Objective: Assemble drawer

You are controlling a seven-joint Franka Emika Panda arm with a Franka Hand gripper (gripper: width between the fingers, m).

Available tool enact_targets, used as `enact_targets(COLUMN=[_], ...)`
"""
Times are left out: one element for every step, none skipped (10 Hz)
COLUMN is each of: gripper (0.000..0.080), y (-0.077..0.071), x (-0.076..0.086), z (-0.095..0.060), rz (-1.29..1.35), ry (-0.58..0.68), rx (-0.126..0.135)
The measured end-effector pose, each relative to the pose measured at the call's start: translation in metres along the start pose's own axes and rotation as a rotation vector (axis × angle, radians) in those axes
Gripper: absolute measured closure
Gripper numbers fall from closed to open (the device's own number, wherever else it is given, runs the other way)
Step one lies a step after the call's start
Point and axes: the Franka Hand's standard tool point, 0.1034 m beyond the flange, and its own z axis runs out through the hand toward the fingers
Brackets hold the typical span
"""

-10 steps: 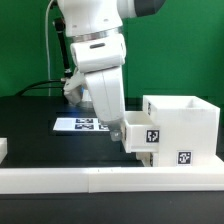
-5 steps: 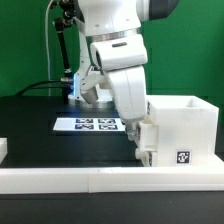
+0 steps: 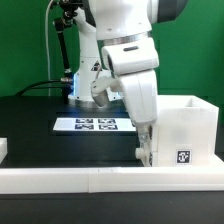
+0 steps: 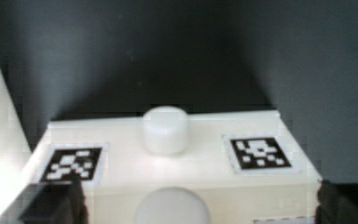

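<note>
The drawer's large white shell (image 3: 186, 122) stands at the exterior view's right, with a square tag (image 3: 183, 156) on its front. My gripper (image 3: 146, 150) hangs against the shell's left side and hides the tray there. In the wrist view a white drawer face (image 4: 167, 160) carries two tags and a round knob (image 4: 165, 130), and a second knob (image 4: 176, 205) sits lower. My gripper (image 4: 197, 205) is open, with its dark fingers (image 4: 51, 205) standing wide on either side of that white part.
The marker board (image 3: 93, 125) lies flat on the black table behind the arm. A low white border rail (image 3: 60, 180) runs along the front edge. A small white piece (image 3: 3, 148) shows at the exterior view's far left.
The arm has moved toward the exterior view's right. The tray that stuck out of the shell's side has now been pushed in by the gripper close against the shell. The jaws stayed wide.
</note>
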Motion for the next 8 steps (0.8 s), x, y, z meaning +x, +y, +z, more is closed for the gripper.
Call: enact_targets(gripper=[0.015,0.015,0.015,0.015,0.015,0.015,0.015,0.015], y=[0.0,0.001,0.002,-0.002,-0.004,-0.003,-0.002,-0.003], x=[-0.002,-0.006,-0.015,-0.032,-0.055,-0.073,-0.083,-0.083], z=[-0.001,-0.004,-0.006,-0.008,-0.012,-0.016,-0.021,-0.02], rz=[0.0,-0.002,-0.005,-0.021,-0.011,0.002,0.014,0.017], ry=[-0.001,-0.005,-0.007,-0.009,-0.014,-0.027,-0.036,-0.035], rx=[0.008,0.023,0.023,0.037,0.051,0.049,0.037,0.038])
